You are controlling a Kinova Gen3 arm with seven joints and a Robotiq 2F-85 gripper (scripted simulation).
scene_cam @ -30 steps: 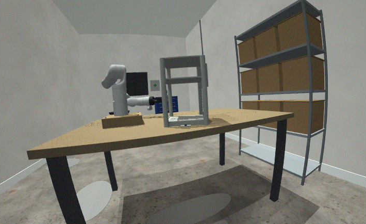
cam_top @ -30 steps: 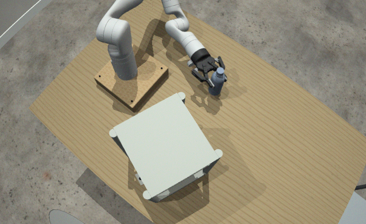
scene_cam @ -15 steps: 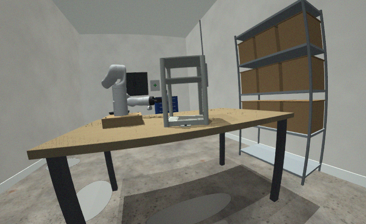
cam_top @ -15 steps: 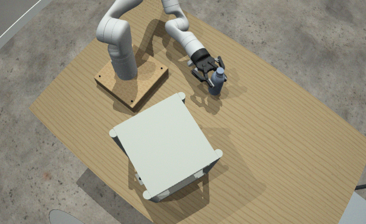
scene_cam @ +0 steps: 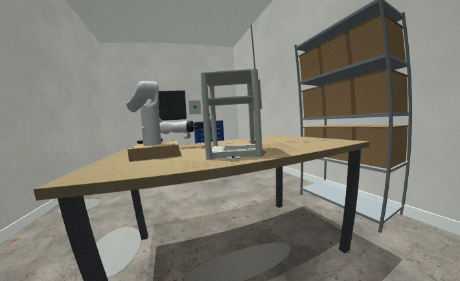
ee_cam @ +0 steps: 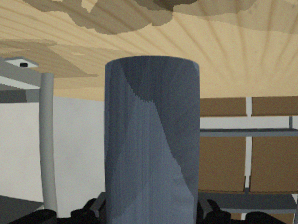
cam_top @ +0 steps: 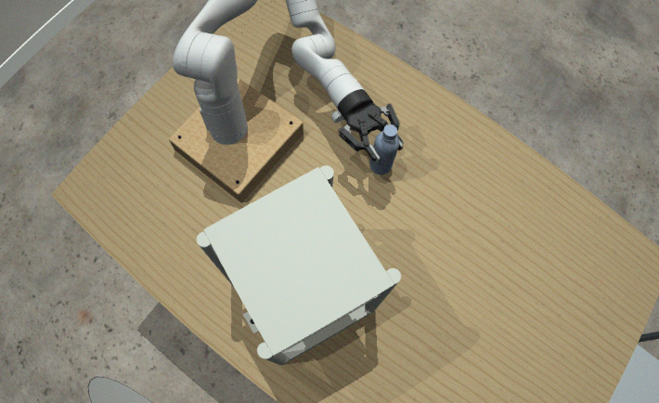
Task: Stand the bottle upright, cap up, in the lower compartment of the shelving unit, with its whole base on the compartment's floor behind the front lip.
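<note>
The blue-grey bottle stands upright, cap up, between the fingers of my gripper, which is shut on it near the back right of the wooden table. It fills the middle of the wrist view, where the picture is upside down. The small grey shelving unit stands at the table's middle, in front of the bottle; its white top hides the compartments from above. From the side, the unit shows an open frame with a lower compartment and a low front lip. The gripper sits behind the unit's left post there, and the bottle is hidden.
The arm's wooden base block lies left of the gripper. A tall metal rack with cardboard boxes stands off the table at the right. The table's edges are far from the bottle.
</note>
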